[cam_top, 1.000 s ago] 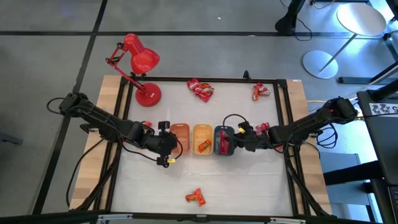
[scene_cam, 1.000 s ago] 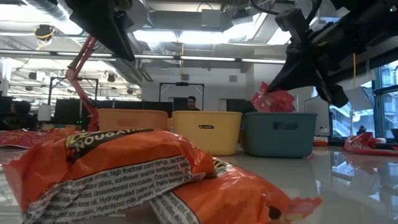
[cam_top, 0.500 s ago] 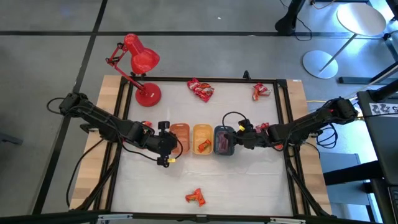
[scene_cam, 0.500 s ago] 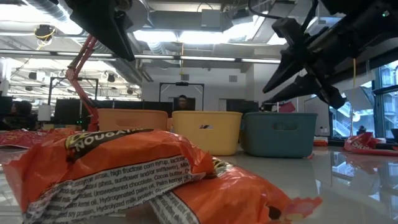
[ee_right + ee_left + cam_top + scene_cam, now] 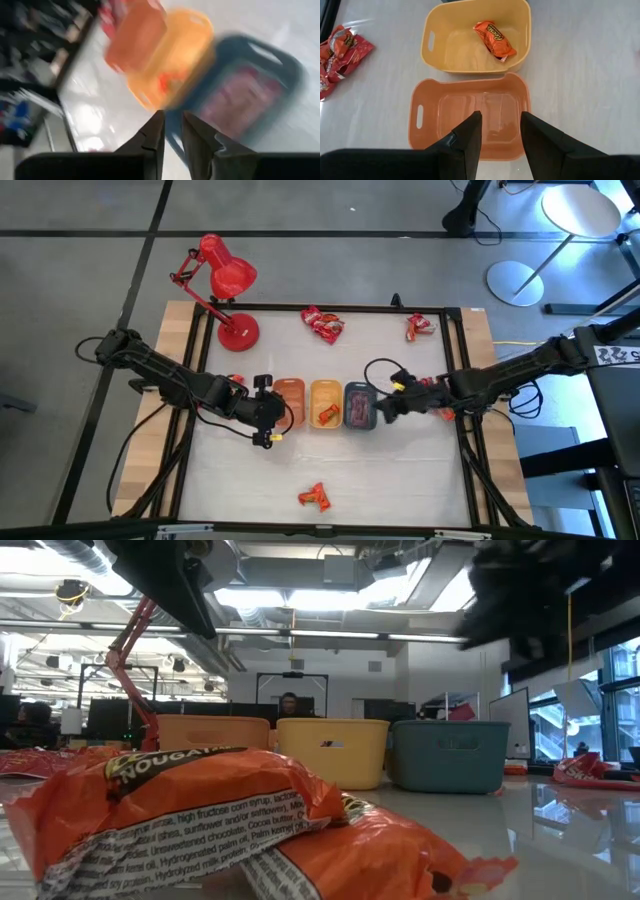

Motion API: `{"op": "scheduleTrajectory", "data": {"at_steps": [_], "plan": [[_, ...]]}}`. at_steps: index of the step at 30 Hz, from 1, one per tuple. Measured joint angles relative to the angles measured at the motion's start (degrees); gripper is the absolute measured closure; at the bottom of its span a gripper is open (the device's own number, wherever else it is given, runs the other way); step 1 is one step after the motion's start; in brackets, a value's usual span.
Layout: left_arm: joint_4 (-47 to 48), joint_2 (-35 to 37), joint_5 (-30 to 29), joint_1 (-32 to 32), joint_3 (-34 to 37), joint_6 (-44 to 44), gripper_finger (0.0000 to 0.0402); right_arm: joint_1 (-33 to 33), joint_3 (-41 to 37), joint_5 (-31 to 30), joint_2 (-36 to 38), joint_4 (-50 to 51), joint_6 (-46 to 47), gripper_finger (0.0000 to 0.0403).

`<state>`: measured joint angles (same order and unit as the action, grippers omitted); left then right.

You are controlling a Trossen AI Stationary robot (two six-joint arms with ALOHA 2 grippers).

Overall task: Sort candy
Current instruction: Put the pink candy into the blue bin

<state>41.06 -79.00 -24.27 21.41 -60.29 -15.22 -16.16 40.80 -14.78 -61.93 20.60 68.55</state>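
Candy (image 5: 315, 497) looks light, crinkly and slippery; I'd pinch each wrapper mid-body. Left gripper (image 5: 500, 137) jaws stand part-open, empty; right gripper (image 5: 172, 131) jaws narrow, empty.

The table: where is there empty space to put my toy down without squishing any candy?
The table has a bare patch between the tray row and the candy near the front edge. Another lies behind the trays, between the candy pile and the candy at the back. It is crowded around the orange tray, yellow tray and grey tray, where both arms reach in.
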Motion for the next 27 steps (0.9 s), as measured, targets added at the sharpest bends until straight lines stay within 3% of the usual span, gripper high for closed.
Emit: {"op": "scheduleTrajectory", "data": {"at_steps": [6, 10, 20, 27], "plan": [[-0.21, -0.02, 0.00, -0.02, 0.00, 0.24, 0.0274, 0.07, 0.99, 3.12, 3.89, 26.11, 10.90, 0.0352], [-0.21, -0.02, 0.00, -0.02, 0.00, -0.01, 0.0274, 1.67, 0.96, 4.49, 3.98, 36.64, 12.29, 0.0344], [-2.99, -0.02, 0.00, -0.04, 0.00, 0.69, 0.0274, 16.39, 0.67, 13.64, -0.30, 38.00, -4.55, 0.0269], [-3.11, -0.02, -0.02, -0.09, 0.00, 0.67, 0.0274, 27.23, 0.67, 18.06, -7.10, 37.88, -21.83, 0.0259]]}}
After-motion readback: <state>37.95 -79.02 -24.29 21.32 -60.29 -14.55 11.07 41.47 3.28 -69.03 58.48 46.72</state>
